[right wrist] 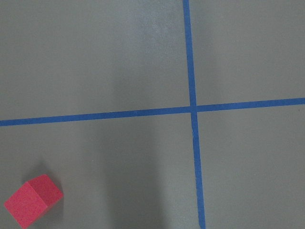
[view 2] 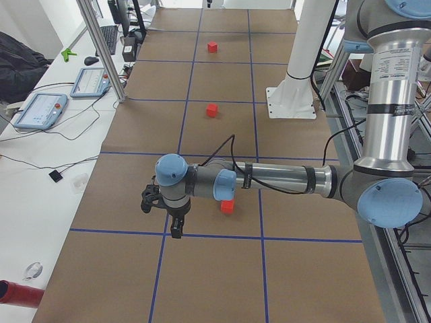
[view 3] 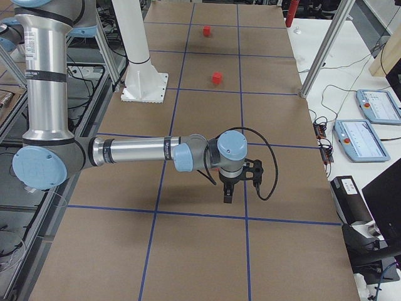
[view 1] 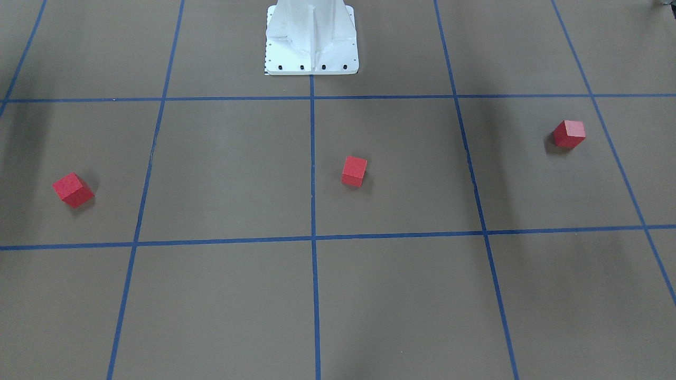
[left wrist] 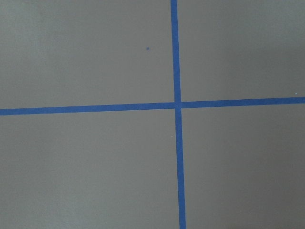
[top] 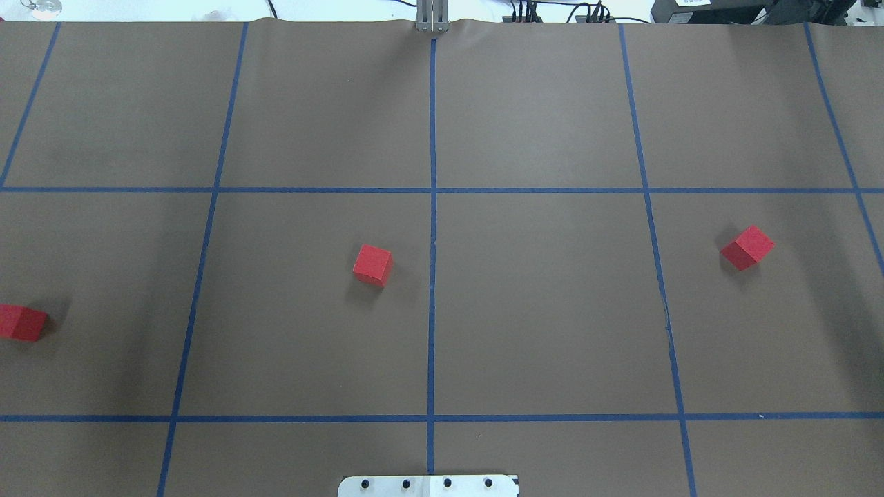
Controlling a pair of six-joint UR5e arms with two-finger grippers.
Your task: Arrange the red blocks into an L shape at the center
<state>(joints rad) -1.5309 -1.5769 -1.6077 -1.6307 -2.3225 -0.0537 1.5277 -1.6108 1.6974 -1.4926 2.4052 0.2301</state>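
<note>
Three small red cubes lie apart on the brown gridded table. The centre cube (top: 373, 265) (view 1: 354, 171) sits just beside the middle grid line. The left cube (top: 21, 322) (view 1: 569, 133) is at the overhead view's left edge. The right cube (top: 747, 247) (view 1: 73, 189) lies far right and shows in the right wrist view (right wrist: 33, 200). My left gripper (view 2: 176, 230) hangs over the table near the left cube (view 2: 227, 206). My right gripper (view 3: 228, 195) hangs over the table's right part. Both show only in the side views, so I cannot tell whether they are open or shut.
The robot's white base pedestal (view 1: 311, 42) stands at the table's edge on the middle line. Blue tape lines (top: 432, 207) divide the table into squares. Tablets and cables (view 2: 40, 111) lie on a white bench beyond the far edge, with frame posts (view 3: 316, 59) there.
</note>
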